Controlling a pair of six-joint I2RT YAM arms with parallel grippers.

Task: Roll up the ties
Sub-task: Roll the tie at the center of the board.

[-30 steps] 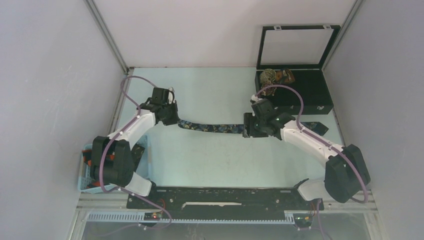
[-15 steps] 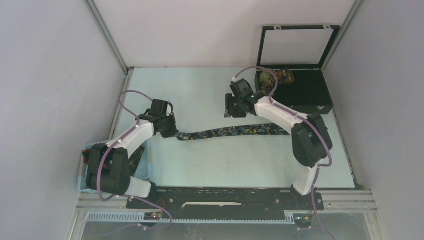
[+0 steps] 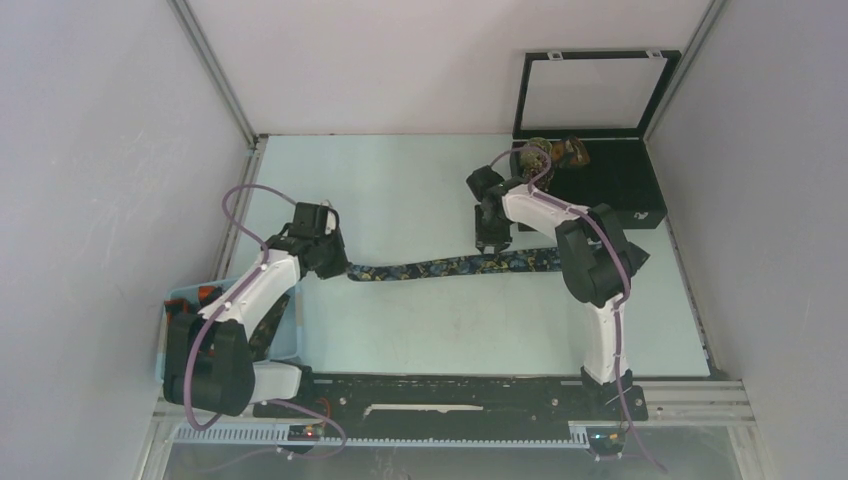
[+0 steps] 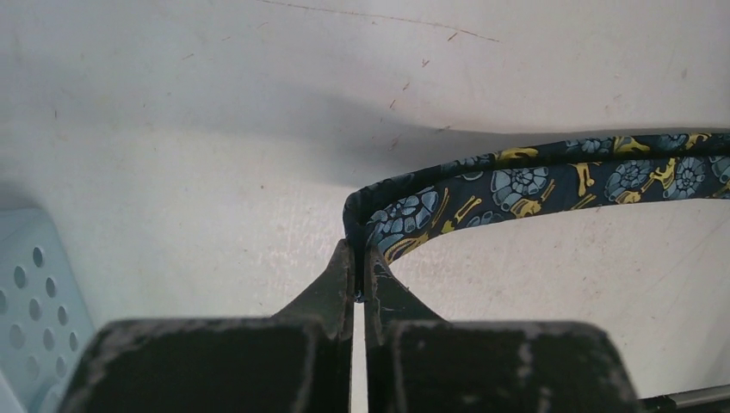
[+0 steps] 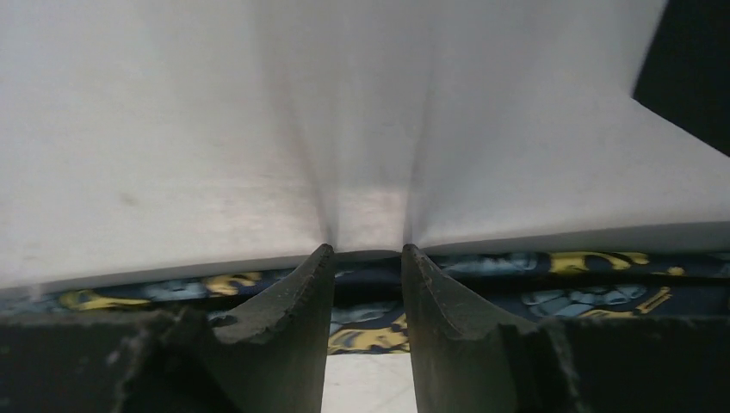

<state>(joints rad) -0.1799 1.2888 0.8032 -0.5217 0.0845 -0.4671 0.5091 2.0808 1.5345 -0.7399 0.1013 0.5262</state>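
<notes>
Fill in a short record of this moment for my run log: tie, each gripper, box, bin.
tie: stretched out left to right, not yet rolled
left gripper: shut on the tie's left end
right gripper: open, tips down at the tie, right of its middle
box: black, lid up, far right corner
coils: inside the box, at its left end
bin: light blue, perforated, beside the left arm
</notes>
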